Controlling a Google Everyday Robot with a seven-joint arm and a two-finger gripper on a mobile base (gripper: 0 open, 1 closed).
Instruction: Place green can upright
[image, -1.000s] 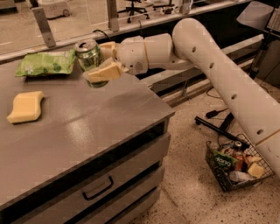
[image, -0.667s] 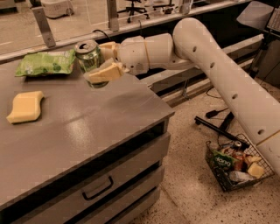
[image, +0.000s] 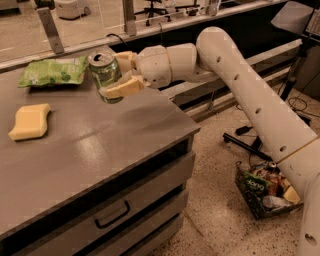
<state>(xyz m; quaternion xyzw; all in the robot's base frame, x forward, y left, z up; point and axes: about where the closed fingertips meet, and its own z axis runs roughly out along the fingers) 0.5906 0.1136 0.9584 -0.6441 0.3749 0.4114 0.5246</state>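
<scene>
Green can (image: 105, 75) is held above the desk's (image: 100, 145) far edge, toward the right corner, with its silver top up and slightly tilted. The gripper (image: 119, 73) clasps its sides, probably so the base stays free to settle flat on the desk.

Dim, warm indoor light with a yellowish cast overall. A soft sheen streaks across the grey table top (image: 115, 140), palest near its middle. The white arm (image: 240, 85) is lit from above and its underside is shaded. The gripper (image: 119, 73) hangs over the table's far side, clamped on the green can (image: 104, 76), whose silver top glints. The drawer (image: 125, 205) recess sits in deep shadow.
</scene>
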